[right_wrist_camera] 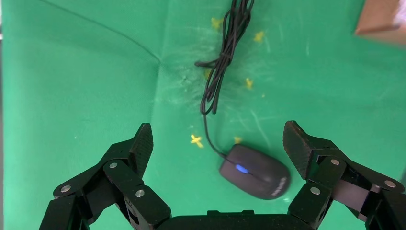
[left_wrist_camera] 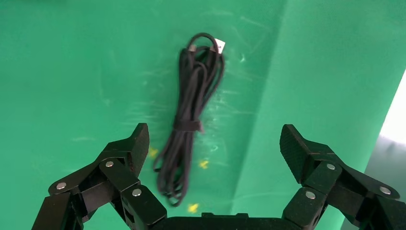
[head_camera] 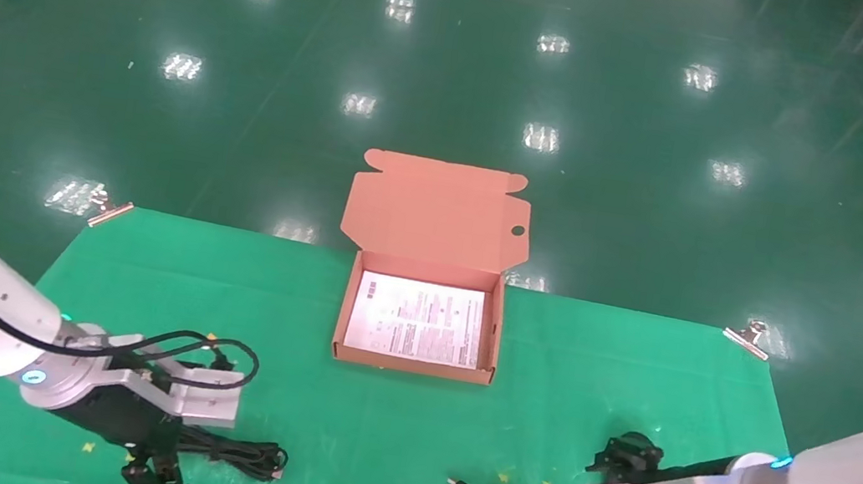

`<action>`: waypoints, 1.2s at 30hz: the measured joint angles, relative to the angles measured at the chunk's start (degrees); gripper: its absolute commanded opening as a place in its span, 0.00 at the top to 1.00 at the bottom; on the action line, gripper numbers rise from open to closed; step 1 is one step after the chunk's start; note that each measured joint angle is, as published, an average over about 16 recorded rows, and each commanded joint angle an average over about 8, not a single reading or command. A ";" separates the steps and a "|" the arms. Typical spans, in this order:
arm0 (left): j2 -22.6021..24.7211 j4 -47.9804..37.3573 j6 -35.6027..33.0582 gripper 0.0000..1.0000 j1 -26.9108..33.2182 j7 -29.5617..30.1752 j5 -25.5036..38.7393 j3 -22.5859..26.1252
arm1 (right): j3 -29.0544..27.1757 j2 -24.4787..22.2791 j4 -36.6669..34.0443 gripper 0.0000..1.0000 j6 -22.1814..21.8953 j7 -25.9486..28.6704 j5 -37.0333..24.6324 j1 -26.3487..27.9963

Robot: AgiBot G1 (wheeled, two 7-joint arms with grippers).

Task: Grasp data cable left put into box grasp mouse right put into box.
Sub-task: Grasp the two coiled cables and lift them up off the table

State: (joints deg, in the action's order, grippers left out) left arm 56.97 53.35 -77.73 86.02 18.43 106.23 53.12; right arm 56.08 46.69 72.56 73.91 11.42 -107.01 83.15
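Pre-grasp on both: I have the left gripper [left_wrist_camera: 213, 148] spread wide over the data cable [left_wrist_camera: 191, 115] on the counter [head_camera: 388, 430], right gripper [right_wrist_camera: 218, 148] spread over the mouse [right_wrist_camera: 256, 171], box [head_camera: 412, 362] holding just a printed sheet, next I descend and close.

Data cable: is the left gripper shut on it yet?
No. In the left wrist view the left gripper is open above the data cable, which lies on the green cloth.
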 measured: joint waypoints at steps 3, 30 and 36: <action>1.67 -4.60 1.78 0.00 -0.22 -0.62 0.54 0.14 | 0.28 1.40 -2.49 0.00 -2.07 0.90 -0.91 -1.32; 12.17 -30.27 10.49 1.00 2.22 -13.40 3.68 1.85 | 0.96 11.17 -22.11 1.00 -10.40 -6.47 -0.60 -3.76; 12.49 -31.00 10.63 1.00 2.41 -13.74 3.89 2.00 | 0.93 11.27 -22.57 1.00 -10.68 -7.01 -0.30 -3.85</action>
State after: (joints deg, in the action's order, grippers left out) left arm 69.45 22.35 -67.11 88.43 4.68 110.13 55.12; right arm 57.01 57.96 49.99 63.23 4.41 -107.31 79.31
